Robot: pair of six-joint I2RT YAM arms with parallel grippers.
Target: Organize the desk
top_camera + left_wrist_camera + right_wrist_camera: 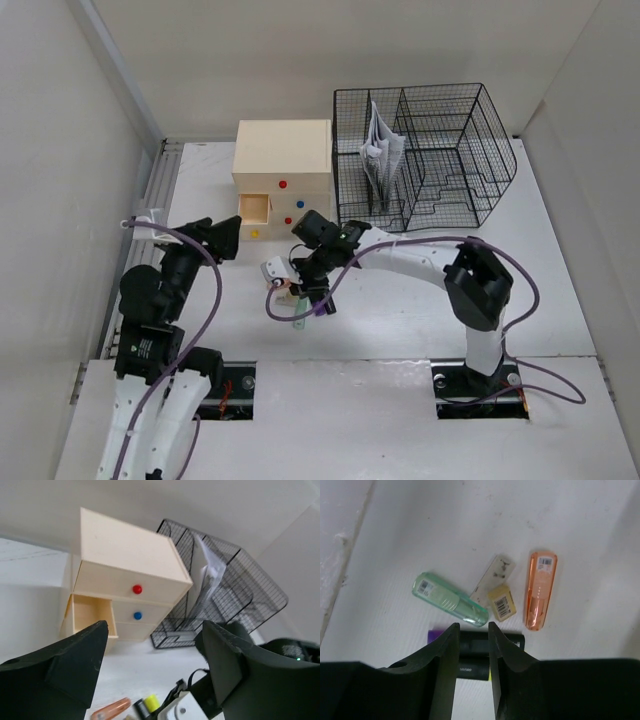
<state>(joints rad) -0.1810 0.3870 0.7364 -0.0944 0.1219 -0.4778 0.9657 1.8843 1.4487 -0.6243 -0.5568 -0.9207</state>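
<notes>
The counter (400, 310) fills the whole cell floor, walled in white, with a metal rail (165, 190) along its left edge. It is rigid and fixed, so nothing takes hold of the counter itself. The handling concerns the small things lying on it, a little left of centre and nearer the near edge than the far one.

These are a green translucent tube (450, 600), an orange translucent tube (540, 591), a barcoded tag (502, 603) and two black markers (510, 641). They look light, hard and smooth, and the round barrels would probably roll. The safest pinch is across a barrel at mid-length.

The right arm reaches leftward from its base with the wrist pitched down. The right tool (472, 630) hangs over this cluster with its jaws narrow. The markers show in the gap, not pinched but simply lying beneath.

The left arm is folded near the left edge. The left tool (150, 665) is spread wide and aimed at the cream drawer box (282, 160) at the far edge, whose lower-left drawer (254, 208) stands open. A black wire rack (430, 155) holding papers (383, 150) sits just right of the box.
</notes>
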